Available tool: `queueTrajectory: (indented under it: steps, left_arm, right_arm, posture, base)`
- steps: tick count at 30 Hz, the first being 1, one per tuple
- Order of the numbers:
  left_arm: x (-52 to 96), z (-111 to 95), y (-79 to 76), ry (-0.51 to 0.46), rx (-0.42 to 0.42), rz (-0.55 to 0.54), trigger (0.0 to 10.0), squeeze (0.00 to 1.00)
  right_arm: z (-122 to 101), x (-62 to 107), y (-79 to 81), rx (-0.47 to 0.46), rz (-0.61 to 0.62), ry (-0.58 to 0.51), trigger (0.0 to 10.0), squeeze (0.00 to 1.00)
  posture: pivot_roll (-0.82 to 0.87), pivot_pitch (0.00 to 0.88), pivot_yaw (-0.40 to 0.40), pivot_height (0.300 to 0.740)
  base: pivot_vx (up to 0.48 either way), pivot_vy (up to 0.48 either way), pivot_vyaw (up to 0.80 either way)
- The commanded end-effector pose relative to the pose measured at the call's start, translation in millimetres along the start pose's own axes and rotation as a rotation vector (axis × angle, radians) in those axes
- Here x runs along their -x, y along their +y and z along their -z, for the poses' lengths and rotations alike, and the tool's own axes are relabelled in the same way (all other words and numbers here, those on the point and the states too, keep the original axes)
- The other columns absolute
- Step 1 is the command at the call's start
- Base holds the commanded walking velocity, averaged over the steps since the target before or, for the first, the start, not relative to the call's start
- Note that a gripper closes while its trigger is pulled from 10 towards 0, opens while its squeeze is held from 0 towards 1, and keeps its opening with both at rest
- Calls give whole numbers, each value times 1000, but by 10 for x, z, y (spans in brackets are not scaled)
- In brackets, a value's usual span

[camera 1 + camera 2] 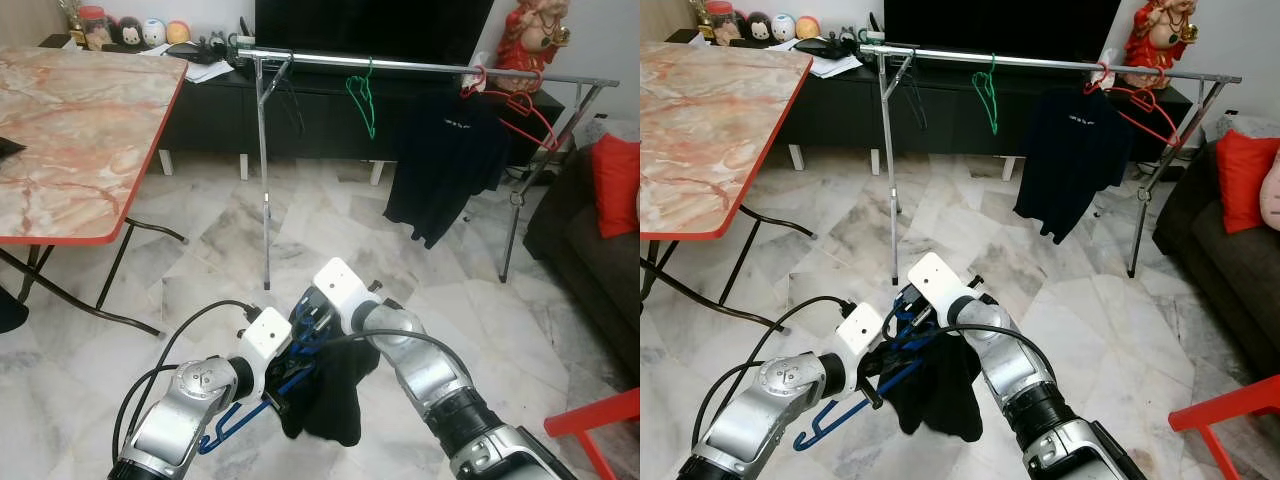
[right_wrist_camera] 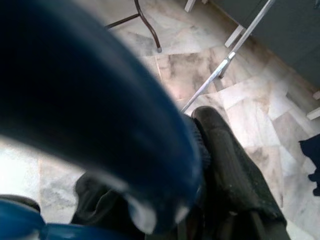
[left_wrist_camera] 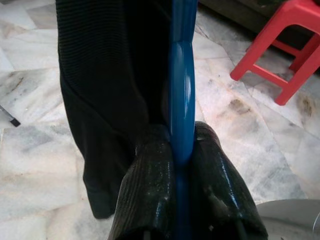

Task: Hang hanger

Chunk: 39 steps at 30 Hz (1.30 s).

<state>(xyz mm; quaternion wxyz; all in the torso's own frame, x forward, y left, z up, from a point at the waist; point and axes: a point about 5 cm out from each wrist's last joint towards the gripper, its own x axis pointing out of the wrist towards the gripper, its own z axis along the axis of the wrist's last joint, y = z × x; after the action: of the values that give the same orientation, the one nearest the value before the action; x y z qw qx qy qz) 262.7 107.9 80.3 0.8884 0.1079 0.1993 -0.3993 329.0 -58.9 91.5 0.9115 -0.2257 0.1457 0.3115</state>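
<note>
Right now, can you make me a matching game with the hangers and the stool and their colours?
Things:
1. hanger clamped in the left pincer
2. empty hanger hooked mid-way along the rail
3. hanger at the rail's right end
4. stool

Colours:
A. green
B. blue
C. red

Pairs: 1-B, 2-A, 3-C, 4-C

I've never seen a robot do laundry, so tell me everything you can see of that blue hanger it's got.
The blue hanger looks like glossy plastic, with a thin frame and a rounded shoulder at its lower left end, pointing towards the floor. It is held low before the robot, tilted. The left hand is shut on its bar, which runs between the two black fingers. The right hand is at its upper end. A black garment hangs draped from it, above the marble floor.
</note>
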Motion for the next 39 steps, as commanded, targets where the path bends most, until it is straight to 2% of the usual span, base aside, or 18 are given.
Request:
queueTrajectory:
  steps: [1,8,13,24,26,37,39]
  left_arm:
    - [-26,-113,-72,-64,-10,36,10000,0]
    - [-22,-192,-56,-132,3,18,10000,0]
    - [-27,-231,-76,-170,-17,18,10000,0]
    - [-16,-178,-113,-163,-24,46,10000,0]
    - [-22,-162,-120,-157,-16,56,10000,0]
    - [-63,-135,-168,-137,-21,86,10000,0]
    - [-75,-146,-171,-146,-20,82,10000,0]
  right_arm:
    - [-60,-5,-48,2,15,-22,10000,0]
    - [-12,-2,-110,-22,40,3,10000,0]
    - [6,-5,-142,-47,53,14,10000,0]
    - [82,36,-298,-124,90,37,10000,0]
    - [56,37,-308,-152,88,20,10000,0]
    - [-143,11,-271,-178,60,-46,10000,0]
    - [-171,4,-251,-218,50,-61,10000,0]
  posture:
    - [23,0,-156,740]
    - [21,0,-156,740]
    - [24,0,-161,740]
    - [21,0,-157,740]
    - [19,0,-154,740]
    - [19,0,-155,740]
    - [18,0,-154,740]
  base:
    - [0,0,0]
    - [0,0,0]
    - [0,0,0]
    - [0,0,0]
    - [0,0,0]
    - [0,0,0]
    - [0,0,0]
